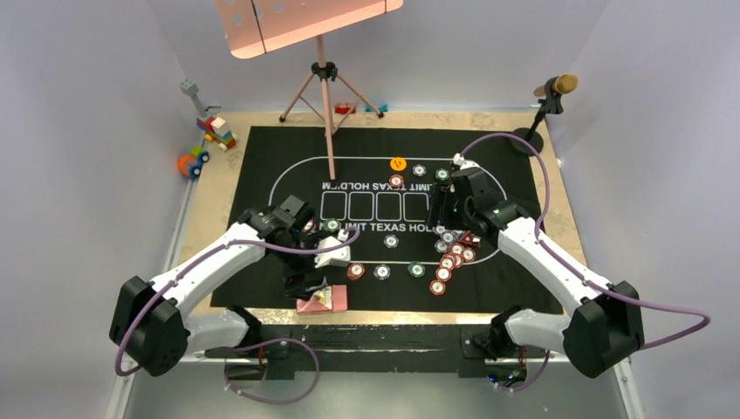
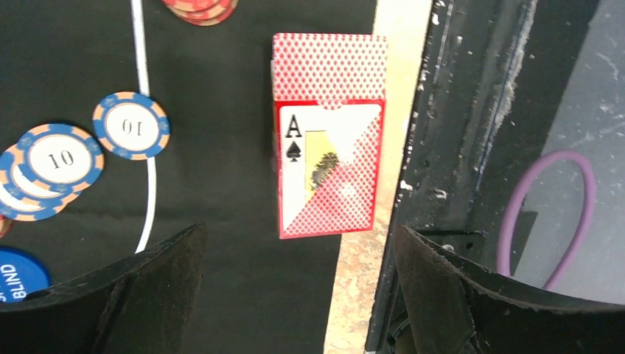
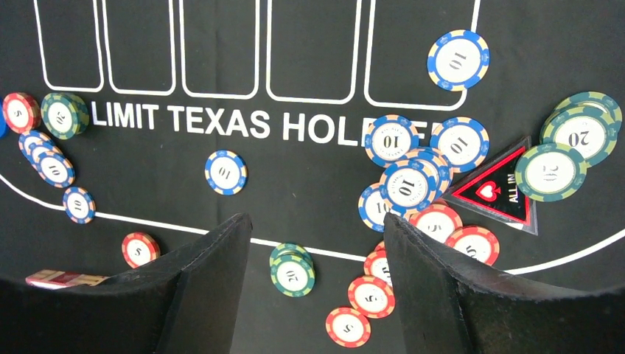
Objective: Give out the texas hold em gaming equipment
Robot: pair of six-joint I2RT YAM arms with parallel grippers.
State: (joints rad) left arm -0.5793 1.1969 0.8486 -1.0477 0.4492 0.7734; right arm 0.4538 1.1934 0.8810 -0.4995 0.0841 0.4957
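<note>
Black mat (image 1: 262, 157) on the table (image 1: 218, 175) holds poker chips (image 3: 407, 184).
Left tool (image 2: 298, 251) is spread wide above the card box (image 2: 328, 166); right tool (image 3: 317, 221) is spread above a green chip (image 3: 292, 270).

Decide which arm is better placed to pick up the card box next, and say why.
Left. The card box lies straight ahead of the left fingers, which stand wide open. The right fingers hover over the poker chips, farther from it.

Matt black felt mat (image 2: 221, 147), glossy card box (image 2: 328, 169)
</note>
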